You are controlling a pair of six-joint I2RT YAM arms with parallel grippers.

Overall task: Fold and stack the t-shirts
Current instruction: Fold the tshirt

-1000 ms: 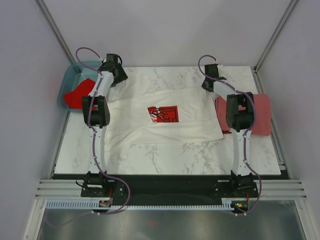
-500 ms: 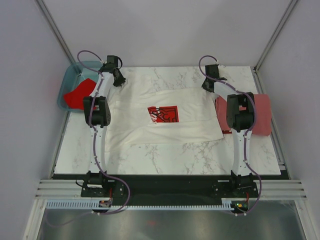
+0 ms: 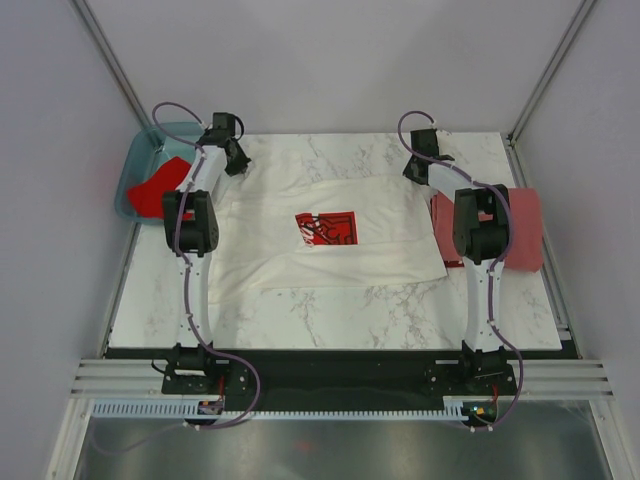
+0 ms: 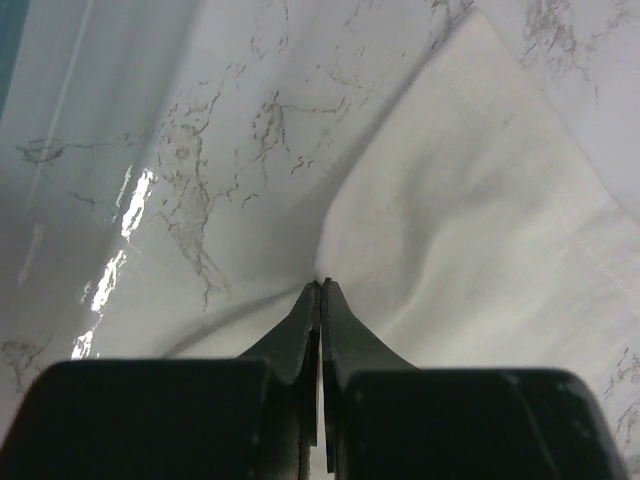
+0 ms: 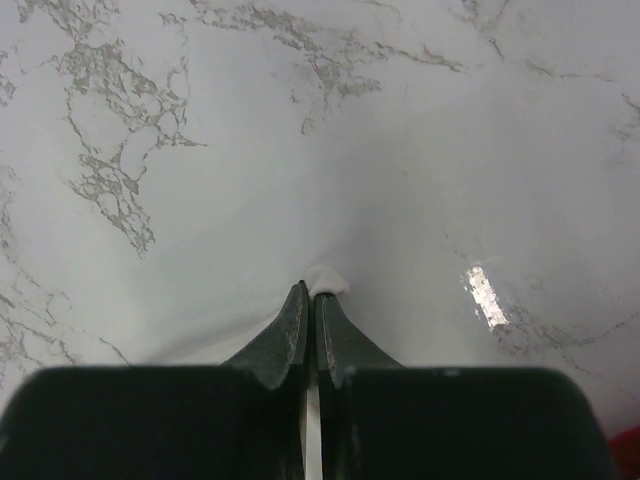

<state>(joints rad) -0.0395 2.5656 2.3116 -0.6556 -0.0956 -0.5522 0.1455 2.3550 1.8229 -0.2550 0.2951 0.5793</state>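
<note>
A white t-shirt (image 3: 330, 240) with a red-and-black print lies spread flat mid-frame. At mid-right a brick-red t-shirt (image 3: 527, 245) looks already folded. Farther back, the left gripper (image 4: 320, 287) and right gripper (image 5: 310, 288) each pinch a far corner of the white one. At upper left, a bright red t-shirt (image 3: 160, 188) lies crumpled in a teal tub (image 3: 135, 163), unfolded; I judge the stacking is not yet done.

In the middle of the counter (image 3: 330, 315) you have the spread shirt (image 3: 340, 255), lying flat. Your left hand (image 3: 238, 160) sits at its far left corner and your right hand (image 3: 412, 172) at its far right corner. Just beside this shirt, on its right and near the right edge of the counter, lies the folded shirt (image 3: 525, 230). At the far left corner stands the tub (image 3: 138, 165), with the third shirt (image 3: 160, 190) in it.
</note>
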